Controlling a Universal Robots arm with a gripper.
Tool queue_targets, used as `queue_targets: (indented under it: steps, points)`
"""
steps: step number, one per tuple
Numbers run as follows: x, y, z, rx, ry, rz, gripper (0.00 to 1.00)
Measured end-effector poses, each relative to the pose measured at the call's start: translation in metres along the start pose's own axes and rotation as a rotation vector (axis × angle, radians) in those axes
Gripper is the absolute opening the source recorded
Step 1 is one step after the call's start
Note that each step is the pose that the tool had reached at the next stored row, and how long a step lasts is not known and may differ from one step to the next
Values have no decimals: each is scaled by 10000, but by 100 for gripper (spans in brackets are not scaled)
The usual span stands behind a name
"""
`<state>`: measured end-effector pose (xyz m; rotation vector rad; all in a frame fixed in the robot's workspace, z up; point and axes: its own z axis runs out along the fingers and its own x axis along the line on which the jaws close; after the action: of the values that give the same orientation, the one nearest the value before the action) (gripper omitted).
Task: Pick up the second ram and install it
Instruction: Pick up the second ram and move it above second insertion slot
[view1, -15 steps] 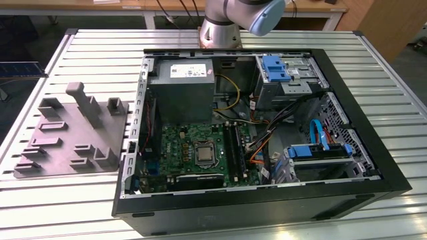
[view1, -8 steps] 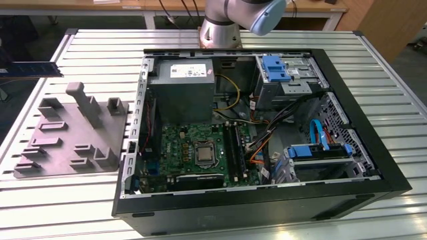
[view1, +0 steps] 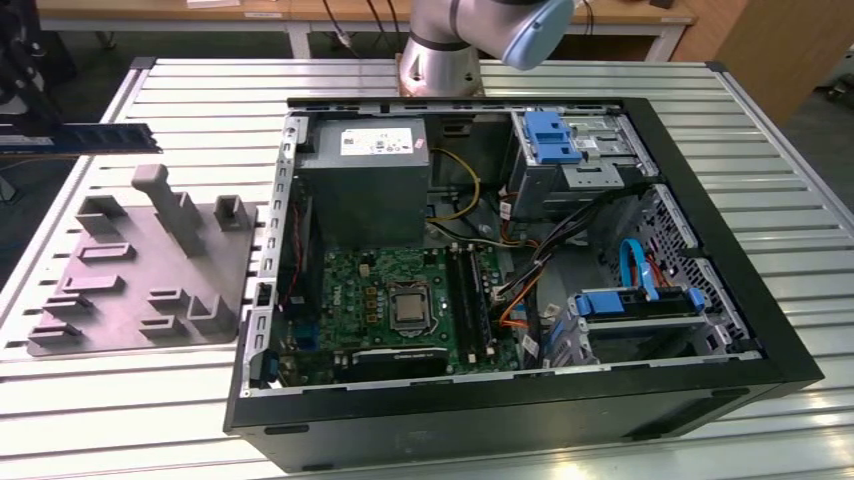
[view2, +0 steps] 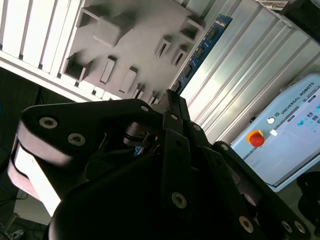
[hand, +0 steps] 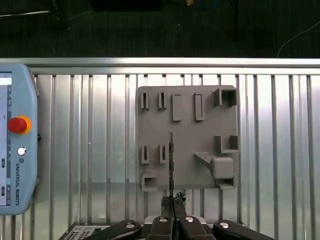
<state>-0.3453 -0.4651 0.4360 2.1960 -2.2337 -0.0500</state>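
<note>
- Exterior view: the second ram (view1: 100, 138) hangs level in mid-air, at about ten o'clock from the open computer case (view1: 507, 420) and twelve o'clock from the grey fixture tray (view1: 134, 262) — clear of both.
- First wrist view — the gripper (hand: 173, 202) has its fingers pinched tight on the middle of the stick, seen edge-on over the tray.
- Inside the case lies the green motherboard (view1: 360, 280).

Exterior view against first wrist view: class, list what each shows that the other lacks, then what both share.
The exterior view adds the open computer case with its green motherboard, and the arm's base. The first wrist view adds the control pendant with a red button. Both share the grey tray, the slatted table and the memory stick clamped in the gripper.
</note>
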Motion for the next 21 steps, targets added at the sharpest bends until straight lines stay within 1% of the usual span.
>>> queue_targets:
  steps: [7,21]
  points:
    - [-4,-240,-7,-12,0,0,11]
    - [-9,-872,-25,-74,1,1,11]
